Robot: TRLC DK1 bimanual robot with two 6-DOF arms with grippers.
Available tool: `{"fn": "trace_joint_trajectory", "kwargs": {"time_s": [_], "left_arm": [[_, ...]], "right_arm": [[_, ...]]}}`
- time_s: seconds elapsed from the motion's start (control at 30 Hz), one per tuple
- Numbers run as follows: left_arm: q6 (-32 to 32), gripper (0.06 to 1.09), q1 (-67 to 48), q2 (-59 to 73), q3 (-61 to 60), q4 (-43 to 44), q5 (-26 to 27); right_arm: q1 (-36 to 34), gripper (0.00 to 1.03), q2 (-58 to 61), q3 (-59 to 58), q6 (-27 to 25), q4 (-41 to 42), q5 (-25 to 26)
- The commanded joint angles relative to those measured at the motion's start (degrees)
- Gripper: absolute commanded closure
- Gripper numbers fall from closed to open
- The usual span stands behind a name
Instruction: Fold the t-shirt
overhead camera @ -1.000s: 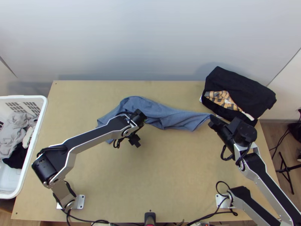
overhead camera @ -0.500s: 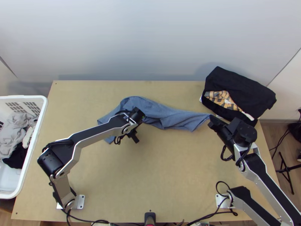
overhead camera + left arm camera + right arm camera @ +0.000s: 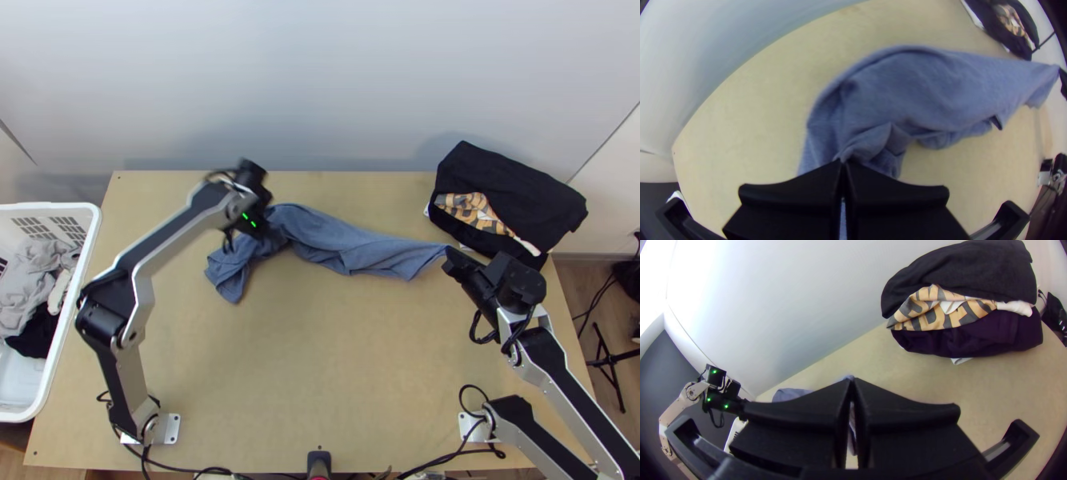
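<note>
The blue t-shirt [image 3: 344, 244] lies bunched lengthwise across the table's far half, its left end spreading toward the near side. Over that left part is my left gripper [image 3: 260, 227], blurred. In the left wrist view the left gripper [image 3: 843, 163] is shut, with folds of the t-shirt [image 3: 915, 89] converging at its tips. My right gripper [image 3: 450, 258] is at the shirt's right end. In the right wrist view the right gripper [image 3: 852, 382] is shut on a bit of cloth, and more of the t-shirt [image 3: 789, 394] shows beyond its fingers.
A black garment pile [image 3: 512, 188] with a yellow-and-grey patterned piece sits at the table's far right corner, close to the right gripper. A white laundry basket [image 3: 76, 312] holding clothes stands beyond the left edge. A pale wall [image 3: 320, 88] rises behind the table.
My left gripper has swung from the near side of the shirt toward the far left, uncovering the shirt's left end, whose folds have shifted slightly. The right arm has kept still.
</note>
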Motion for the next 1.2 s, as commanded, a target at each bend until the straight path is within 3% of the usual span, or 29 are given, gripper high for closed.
{"fn": "trace_joint_trajectory", "kwargs": {"time_s": [0.0,0.27,0.57,0.6,0.7,0.73,0.9,1.07,1.17], "left_arm": [[-1.3,1.05,11.1,5.9,11.4,-5.5,5.6],[-2.7,1.05,19.3,14.3,20.7,-8.1,11.1],[-10.5,1.05,23.7,23.2,29.3,-7.5,11.5],[-11.0,0.98,23.7,23.4,29.3,-7.6,11.6],[-11.6,0.46,22.7,22.2,29.3,-9.7,12.6],[-11.8,0.37,22.6,21.6,29.2,-9.8,12.8],[-14.2,0.13,23.6,20.6,29.3,-8.5,17.4],[-15.3,0.12,24.7,18.2,29.6,-9.3,21.4],[-15.0,0.12,23.9,18.2,30.8,-16.5,21.3]], "right_arm": [[0.0,1.0,-0.4,-0.2,-0.1,-0.4,0.0],[0.1,1.0,-1.4,-0.6,0.0,-1.1,0.0],[0.3,1.0,-2.8,-1.3,0.1,-1.8,0.4],[0.3,1.0,-2.9,-1.4,0.1,-1.8,0.4],[0.3,1.0,-3.3,-1.7,0.1,-2.2,0.5],[0.3,1.0,-3.5,-1.9,0.1,-2.2,0.5],[0.3,1.0,-3.8,-2.5,0.1,-2.2,0.7],[0.4,1.0,-4.0,-2.7,0.1,-2.3,0.7],[0.4,1.0,-4.0,-3.0,0.1,-2.2,0.7]]}}
